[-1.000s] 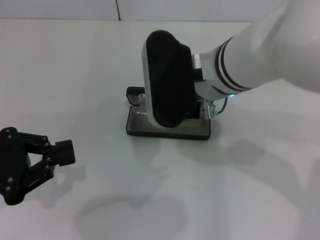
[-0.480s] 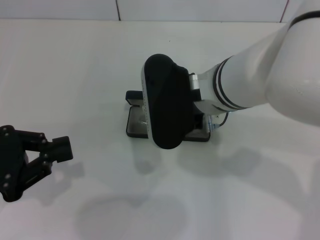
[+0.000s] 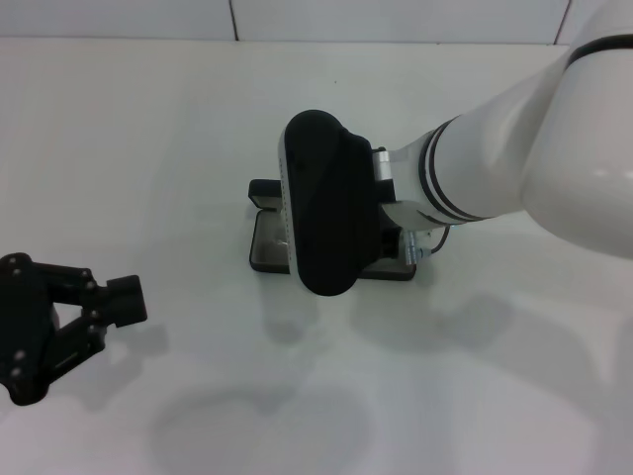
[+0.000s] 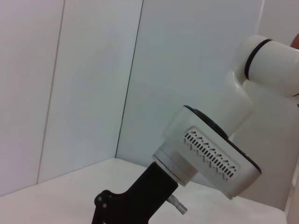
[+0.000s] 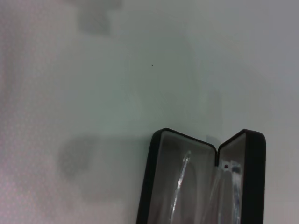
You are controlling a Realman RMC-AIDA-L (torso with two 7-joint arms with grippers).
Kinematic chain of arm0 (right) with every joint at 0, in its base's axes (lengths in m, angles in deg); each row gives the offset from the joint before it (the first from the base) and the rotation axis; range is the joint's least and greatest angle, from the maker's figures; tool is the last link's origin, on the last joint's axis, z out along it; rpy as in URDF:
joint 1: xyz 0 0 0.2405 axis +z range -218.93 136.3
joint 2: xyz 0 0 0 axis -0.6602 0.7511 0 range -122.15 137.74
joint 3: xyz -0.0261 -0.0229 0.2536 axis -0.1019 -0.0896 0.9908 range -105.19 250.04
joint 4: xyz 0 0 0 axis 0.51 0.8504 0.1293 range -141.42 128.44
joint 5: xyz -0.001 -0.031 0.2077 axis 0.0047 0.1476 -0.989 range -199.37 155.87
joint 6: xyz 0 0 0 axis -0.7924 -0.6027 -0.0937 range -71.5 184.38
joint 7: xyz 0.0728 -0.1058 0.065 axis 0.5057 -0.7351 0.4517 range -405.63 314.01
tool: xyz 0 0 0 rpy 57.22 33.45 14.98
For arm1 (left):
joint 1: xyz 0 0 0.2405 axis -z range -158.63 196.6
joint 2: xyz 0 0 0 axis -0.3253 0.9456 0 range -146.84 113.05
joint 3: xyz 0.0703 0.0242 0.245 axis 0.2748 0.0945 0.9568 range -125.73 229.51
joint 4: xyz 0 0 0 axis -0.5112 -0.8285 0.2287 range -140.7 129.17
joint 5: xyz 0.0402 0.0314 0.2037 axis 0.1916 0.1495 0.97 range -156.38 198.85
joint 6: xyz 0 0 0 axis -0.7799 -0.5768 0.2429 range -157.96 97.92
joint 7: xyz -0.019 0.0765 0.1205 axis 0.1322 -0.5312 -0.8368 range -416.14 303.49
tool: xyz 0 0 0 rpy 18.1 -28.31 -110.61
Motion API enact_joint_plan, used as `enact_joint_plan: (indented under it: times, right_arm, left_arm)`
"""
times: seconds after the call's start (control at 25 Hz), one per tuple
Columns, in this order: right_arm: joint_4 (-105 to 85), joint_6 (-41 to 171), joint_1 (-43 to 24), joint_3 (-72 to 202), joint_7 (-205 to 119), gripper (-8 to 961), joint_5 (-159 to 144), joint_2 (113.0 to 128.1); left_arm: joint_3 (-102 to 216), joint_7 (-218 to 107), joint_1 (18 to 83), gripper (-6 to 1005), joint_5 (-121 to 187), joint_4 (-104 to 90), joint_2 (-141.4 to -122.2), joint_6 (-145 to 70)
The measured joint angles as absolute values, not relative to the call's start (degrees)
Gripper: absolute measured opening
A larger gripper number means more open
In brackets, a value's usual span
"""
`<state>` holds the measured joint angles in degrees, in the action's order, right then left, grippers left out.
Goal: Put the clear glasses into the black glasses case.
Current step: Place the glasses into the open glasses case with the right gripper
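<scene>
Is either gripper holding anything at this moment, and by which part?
The left gripper is nearly closed and empty. The right gripper sits hidden over the black glasses case, where the clear glasses lie; any hold cannot be told.

Looks like robot test bench in lab, not home or shop. Plain white matte tabletop [image 3: 148,148] filling head view edge to edge. White panelled back wall [image 3: 396,18] along 12 o'clock edge, thin dark vertical seams between panels. Left wrist view: same smooth white wall panels [image 4: 93,70] meeting in corner. Glossy white robot arm [image 3: 534,148] with black rings reaching in from 3 o'clock.
</scene>
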<state>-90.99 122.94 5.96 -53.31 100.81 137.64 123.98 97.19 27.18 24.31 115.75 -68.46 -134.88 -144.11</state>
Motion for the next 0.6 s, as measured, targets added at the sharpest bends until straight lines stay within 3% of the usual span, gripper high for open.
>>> enact_joint_plan:
  times: [0.6]
  right_arm:
    - [-90.7, 122.9, 5.9, -53.4, 103.4, 52, 137.2, 123.98]
  left_arm:
    - [97.2, 26.3, 24.7, 103, 116.7, -67.1, -135.11, -144.3]
